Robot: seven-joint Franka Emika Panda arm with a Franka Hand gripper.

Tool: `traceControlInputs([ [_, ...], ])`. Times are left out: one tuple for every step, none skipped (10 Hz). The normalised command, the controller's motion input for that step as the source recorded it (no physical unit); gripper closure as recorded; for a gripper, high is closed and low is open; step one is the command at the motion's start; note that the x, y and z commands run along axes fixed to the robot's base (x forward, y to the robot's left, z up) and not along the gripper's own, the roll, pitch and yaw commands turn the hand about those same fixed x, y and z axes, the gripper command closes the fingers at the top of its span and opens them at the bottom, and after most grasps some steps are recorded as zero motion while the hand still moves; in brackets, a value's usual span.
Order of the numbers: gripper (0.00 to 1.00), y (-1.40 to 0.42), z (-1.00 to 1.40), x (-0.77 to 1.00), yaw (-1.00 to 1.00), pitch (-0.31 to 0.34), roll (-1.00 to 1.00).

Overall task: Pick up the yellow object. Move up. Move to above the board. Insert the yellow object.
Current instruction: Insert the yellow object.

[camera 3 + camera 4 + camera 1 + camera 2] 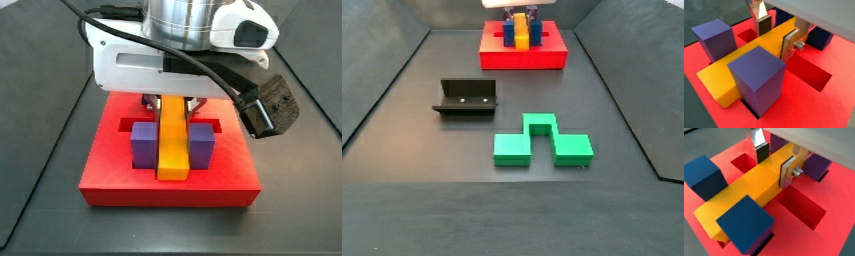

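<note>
Nearly done: bar (171,148) is pinched by gripper (776,34), laid between blocks on board (120,180); seating unconfirmed, release is left

Hand (171,99) over yellow object (173,148) (between purple blocks (142,145)) on board (120,184)

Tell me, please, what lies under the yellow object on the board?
The yellow object, gripped by the gripper, sits between two upright blocks over the red board. What lies directly beneath is covered.
</note>
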Motion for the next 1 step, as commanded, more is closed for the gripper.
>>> traceControlInputs([
  [1.00,0.00,-0.07,-0.12,0.01,0.000,0.00],
])
